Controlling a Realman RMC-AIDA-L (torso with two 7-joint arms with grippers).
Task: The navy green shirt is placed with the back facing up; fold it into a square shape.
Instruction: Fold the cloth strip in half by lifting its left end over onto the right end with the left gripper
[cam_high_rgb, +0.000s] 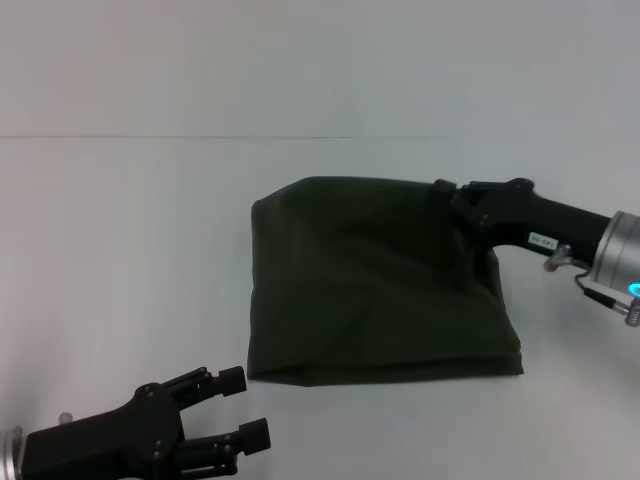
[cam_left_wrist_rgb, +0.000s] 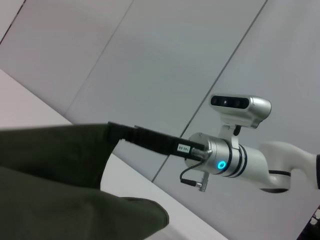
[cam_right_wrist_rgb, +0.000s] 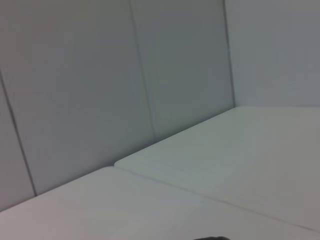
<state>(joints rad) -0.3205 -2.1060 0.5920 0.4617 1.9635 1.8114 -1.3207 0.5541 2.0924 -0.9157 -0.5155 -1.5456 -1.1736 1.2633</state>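
Lying mid-table (cam_high_rgb: 120, 250), the shirt (cam_high_rgb: 370, 290) is still loose and partly lifted, plain side up, so no lettering shows. The right gripper (cam_high_rgb: 455, 205) sits at its far right corner, pinching the cloth; its fingers are closed on it. The left gripper (cam_high_rgb: 250, 405) waits spread, near the front left corner, clear of the cloth. A small white label on the right arm is unreadable.
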